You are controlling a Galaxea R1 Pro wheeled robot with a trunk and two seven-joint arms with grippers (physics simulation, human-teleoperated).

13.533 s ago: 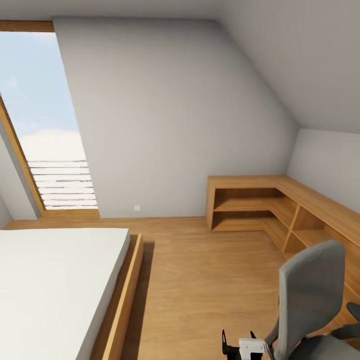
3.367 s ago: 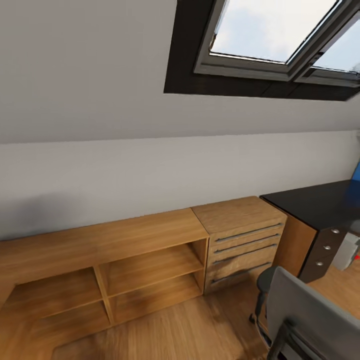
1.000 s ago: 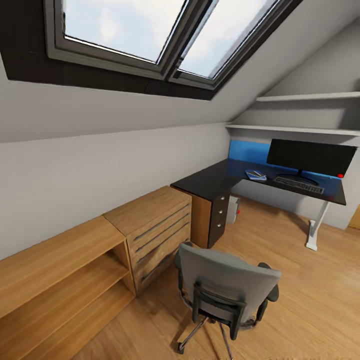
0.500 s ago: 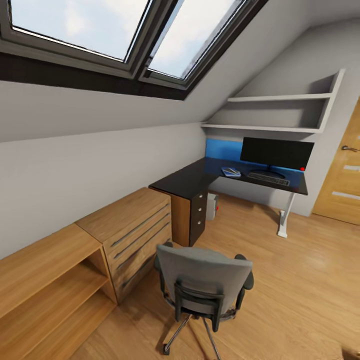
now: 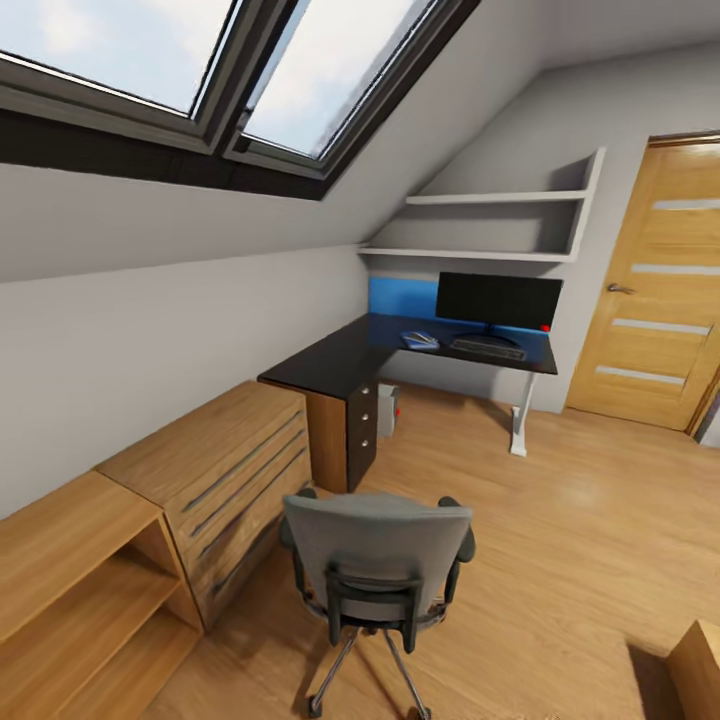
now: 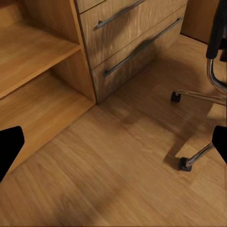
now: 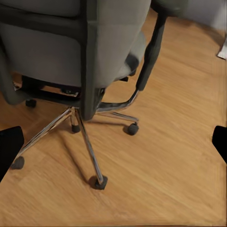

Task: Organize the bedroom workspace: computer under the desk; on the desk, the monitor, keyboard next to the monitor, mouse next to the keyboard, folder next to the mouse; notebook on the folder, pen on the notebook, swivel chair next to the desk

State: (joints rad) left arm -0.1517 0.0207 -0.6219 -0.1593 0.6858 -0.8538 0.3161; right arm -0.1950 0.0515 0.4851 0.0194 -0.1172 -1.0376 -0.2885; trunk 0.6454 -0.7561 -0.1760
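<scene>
The swivel chair stands on the wood floor with its grey back toward me, hiding the seat and any folder on it. Beyond it the black desk carries the monitor, the keyboard in front of it, and a small pale-blue flat item beside that; mouse and pen are too small to tell. The grey computer sits under the desk. My left gripper hangs open over the floor near the chair's castors. My right gripper is open behind the chair's base.
A light wood drawer-and-shelf cabinet runs along the left wall, close to the chair. A wooden door is at the right, wall shelves above the desk. A wooden corner juts in at lower right.
The head camera has kept turning right: desk and chair have slid left in the picture and the door has come fully into view.
</scene>
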